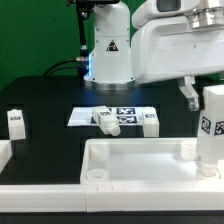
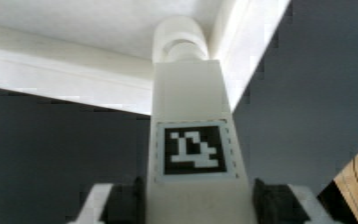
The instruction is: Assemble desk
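Note:
The white rimmed tabletop point(image 1: 140, 165) lies along the front of the table, with a round socket point(image 1: 97, 173) at its front-left corner. My gripper point(image 1: 200, 95) is shut on a white leg point(image 1: 212, 125) and holds it upright at the tabletop's near corner on the exterior view's right. In the wrist view the leg point(image 2: 190, 110) runs away from the gripper point(image 2: 194, 205) with its tag facing the camera. Its rounded end meets the tabletop's rim point(image 2: 69, 65). I cannot tell whether it sits in a socket.
Two more legs point(image 1: 105, 120) point(image 1: 150, 123) lie on the marker board point(image 1: 85, 115) behind the tabletop. Another leg point(image 1: 15, 122) lies at the exterior view's left. The arm's base point(image 1: 108, 55) rises at the back. White border rails point(image 1: 5, 155) edge the table.

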`<state>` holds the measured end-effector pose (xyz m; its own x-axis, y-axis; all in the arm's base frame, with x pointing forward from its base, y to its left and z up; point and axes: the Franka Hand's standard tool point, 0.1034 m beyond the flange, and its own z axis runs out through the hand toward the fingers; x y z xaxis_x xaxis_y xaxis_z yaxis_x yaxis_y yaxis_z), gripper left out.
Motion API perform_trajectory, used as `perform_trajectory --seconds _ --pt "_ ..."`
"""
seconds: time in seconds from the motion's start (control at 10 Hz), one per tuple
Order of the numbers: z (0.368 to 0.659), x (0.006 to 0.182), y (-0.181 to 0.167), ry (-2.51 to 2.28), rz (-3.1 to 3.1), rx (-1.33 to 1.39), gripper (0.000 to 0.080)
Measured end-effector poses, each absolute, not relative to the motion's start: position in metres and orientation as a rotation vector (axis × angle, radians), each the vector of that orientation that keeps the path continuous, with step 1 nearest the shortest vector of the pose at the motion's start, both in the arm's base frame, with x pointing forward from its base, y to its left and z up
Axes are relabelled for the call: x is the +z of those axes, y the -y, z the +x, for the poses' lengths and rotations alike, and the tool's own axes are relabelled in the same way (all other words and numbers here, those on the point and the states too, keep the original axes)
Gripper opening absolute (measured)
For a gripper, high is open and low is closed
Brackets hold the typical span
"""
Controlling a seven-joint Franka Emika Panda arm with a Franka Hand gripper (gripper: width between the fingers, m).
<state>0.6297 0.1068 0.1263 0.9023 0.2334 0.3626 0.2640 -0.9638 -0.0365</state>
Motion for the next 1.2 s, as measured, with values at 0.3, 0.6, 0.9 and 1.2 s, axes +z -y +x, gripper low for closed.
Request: perform_trajectory --seconds 0.3,0.6,0.9,1.2 --pt "0.629 0.120 -0.109 0.392 -2.978 -0.562 0.0284" --pt "0.627 0.110 -0.108 0.389 -2.979 -0.559 0.0284" --pt "0.626 0.109 -0.108 0.386 -2.972 -0.617 0.0284" --pt "0.626 0.109 -0.108 0.386 -2.972 -0.616 0.0495"
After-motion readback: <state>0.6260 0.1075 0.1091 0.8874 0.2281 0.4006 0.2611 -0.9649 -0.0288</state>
